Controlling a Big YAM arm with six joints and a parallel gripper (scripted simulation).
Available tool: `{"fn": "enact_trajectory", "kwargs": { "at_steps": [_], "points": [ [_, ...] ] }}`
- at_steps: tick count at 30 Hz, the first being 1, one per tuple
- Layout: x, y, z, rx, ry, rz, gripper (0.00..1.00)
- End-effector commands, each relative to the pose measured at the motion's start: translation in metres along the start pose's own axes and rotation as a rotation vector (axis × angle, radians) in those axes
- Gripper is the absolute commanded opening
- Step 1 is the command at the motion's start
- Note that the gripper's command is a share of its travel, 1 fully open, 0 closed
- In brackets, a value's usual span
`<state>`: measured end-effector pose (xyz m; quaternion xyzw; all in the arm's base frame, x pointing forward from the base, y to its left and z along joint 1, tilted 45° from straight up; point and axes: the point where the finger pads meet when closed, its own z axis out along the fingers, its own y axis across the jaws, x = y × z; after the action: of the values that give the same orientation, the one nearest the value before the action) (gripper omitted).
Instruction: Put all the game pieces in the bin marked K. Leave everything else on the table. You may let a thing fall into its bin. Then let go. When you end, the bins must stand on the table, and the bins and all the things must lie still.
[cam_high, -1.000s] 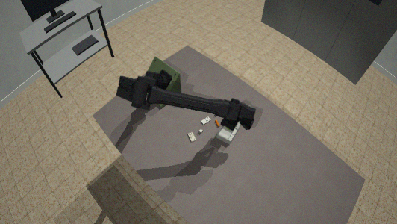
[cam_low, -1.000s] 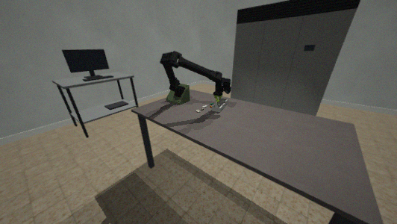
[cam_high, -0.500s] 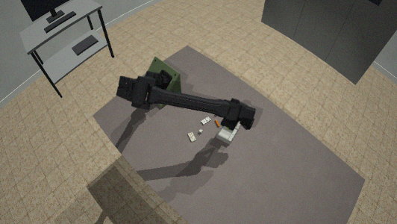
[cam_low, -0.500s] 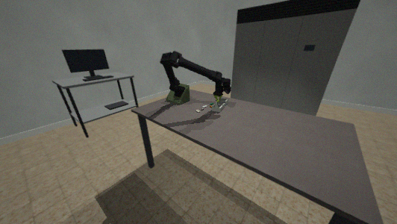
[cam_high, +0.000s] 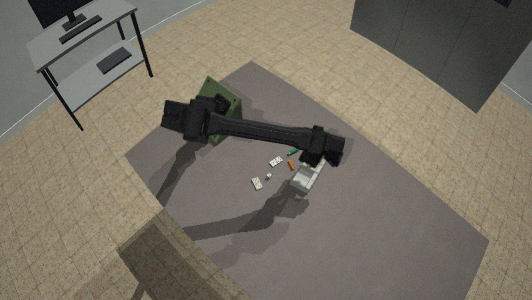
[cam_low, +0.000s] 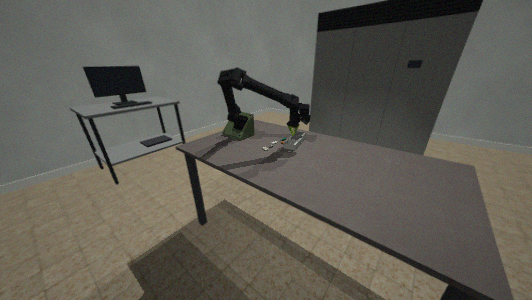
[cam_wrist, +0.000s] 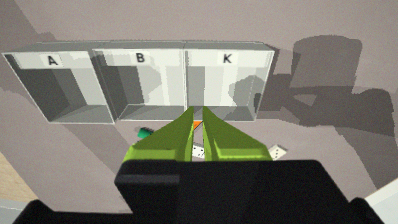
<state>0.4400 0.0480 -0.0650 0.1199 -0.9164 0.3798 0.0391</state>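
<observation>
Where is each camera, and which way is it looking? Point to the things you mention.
Top: high above the table (cam_high: 350, 215), looking down; the black arm (cam_high: 260, 131) shows.
Exterior: off past the table's side, looking across it (cam_low: 380, 190); the whole arm (cam_low: 265, 90) shows.
Wrist: on the arm, looking past the green fingers at bins A (cam_wrist: 52, 61), B (cam_wrist: 140, 58) and K (cam_wrist: 227, 59).
Top and exterior share the monitor (cam_high: 55, 9) (cam_low: 115, 81).
</observation>
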Motion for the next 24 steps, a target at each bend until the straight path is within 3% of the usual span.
{"fn": "enact_trajectory", "kwargs": {
  "at_steps": [1,8,10,12,14,18,20,22,24],
  "points": [
    [-0.024,0.026,-0.016,-0.002,-0.052,0.028,0.08],
    [-0.022,0.062,-0.016,-0.002,-0.046,0.022,0.08],
    [-0.022,0.062,-0.016,-0.002,-0.046,0.022,0.08],
    [-0.022,0.052,-0.003,-0.003,-0.016,0.047,0.08],
    [-0.025,0.047,-0.011,-0.007,-0.028,0.057,0.08],
    [-0.026,0.059,-0.023,-0.002,-0.054,0.032,0.08],
    [-0.026,0.055,-0.018,-0.004,-0.044,0.038,0.08],
    [-0.028,0.053,0.001,-0.005,-0.031,0.038,0.08],
    [-0.010,0.055,0.016,0.004,-0.004,0.014,0.08]
  ]
}}
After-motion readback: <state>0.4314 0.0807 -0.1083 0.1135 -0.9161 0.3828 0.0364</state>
